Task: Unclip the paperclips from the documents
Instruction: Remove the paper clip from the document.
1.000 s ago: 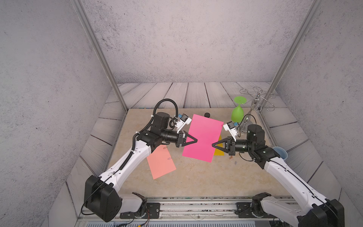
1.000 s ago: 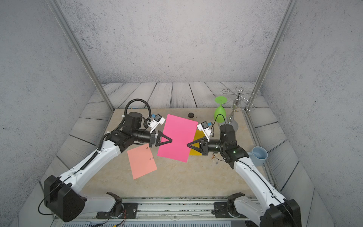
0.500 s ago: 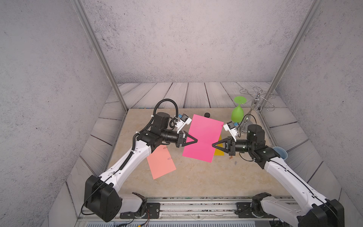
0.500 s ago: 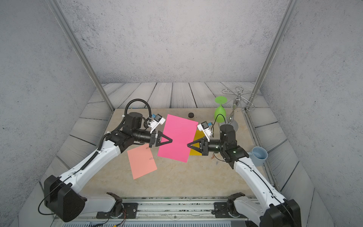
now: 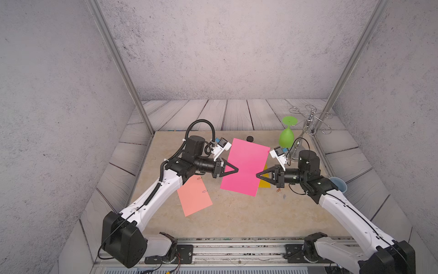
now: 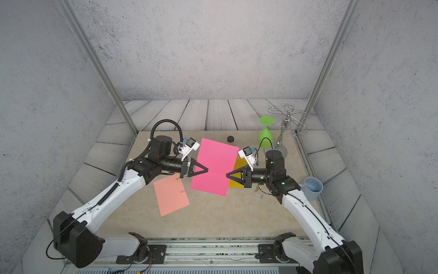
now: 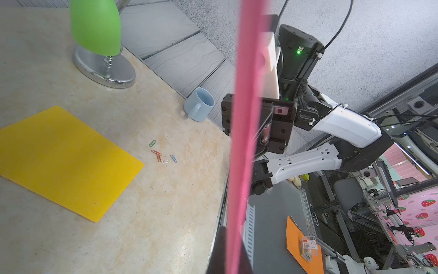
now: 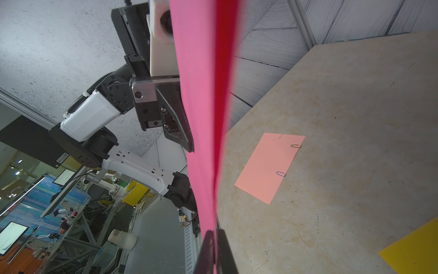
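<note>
The magenta sheet [image 5: 245, 166], yellow sheet [image 7: 64, 161] and salmon sheet [image 8: 267, 166] are smooth matt paper. The tabletop [image 5: 237, 218] looks like mottled, dull stone. The stand base [image 7: 94, 68] is mirror-bright chrome; the green goblet [image 7: 94, 26] and blue mug [image 7: 201, 105] have a soft sheen. Paperclips [image 7: 158, 157] are thin coated wire.

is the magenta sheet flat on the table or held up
Held up: left hand and right hand pinch opposite edges of the magenta sheet.
</note>
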Robot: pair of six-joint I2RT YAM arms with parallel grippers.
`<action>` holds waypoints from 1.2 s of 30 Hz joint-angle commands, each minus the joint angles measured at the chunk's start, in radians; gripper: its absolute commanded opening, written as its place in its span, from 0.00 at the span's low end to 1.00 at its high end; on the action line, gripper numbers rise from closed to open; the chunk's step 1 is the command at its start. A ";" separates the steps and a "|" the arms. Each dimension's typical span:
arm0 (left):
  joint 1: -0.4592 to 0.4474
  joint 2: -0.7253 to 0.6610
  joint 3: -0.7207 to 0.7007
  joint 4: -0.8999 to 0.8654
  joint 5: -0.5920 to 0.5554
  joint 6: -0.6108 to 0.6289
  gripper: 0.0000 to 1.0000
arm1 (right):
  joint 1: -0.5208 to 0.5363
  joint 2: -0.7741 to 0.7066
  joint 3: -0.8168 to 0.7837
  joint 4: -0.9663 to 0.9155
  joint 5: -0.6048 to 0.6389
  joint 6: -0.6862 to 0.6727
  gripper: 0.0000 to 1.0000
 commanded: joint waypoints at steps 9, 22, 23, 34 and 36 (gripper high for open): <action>0.027 -0.027 0.028 -0.017 0.000 0.025 0.00 | -0.039 -0.006 -0.013 -0.046 0.015 -0.014 0.06; 0.026 -0.027 0.033 -0.020 0.002 0.027 0.00 | -0.041 -0.002 -0.011 -0.043 0.009 -0.015 0.07; 0.026 -0.027 0.033 -0.021 0.003 0.026 0.00 | -0.042 -0.002 -0.012 -0.043 0.009 -0.015 0.07; 0.030 -0.032 0.031 -0.030 -0.001 0.032 0.00 | -0.052 -0.007 -0.014 -0.100 0.048 -0.044 0.07; 0.030 -0.033 0.032 -0.031 -0.001 0.034 0.00 | -0.056 -0.006 -0.016 -0.110 0.051 -0.049 0.08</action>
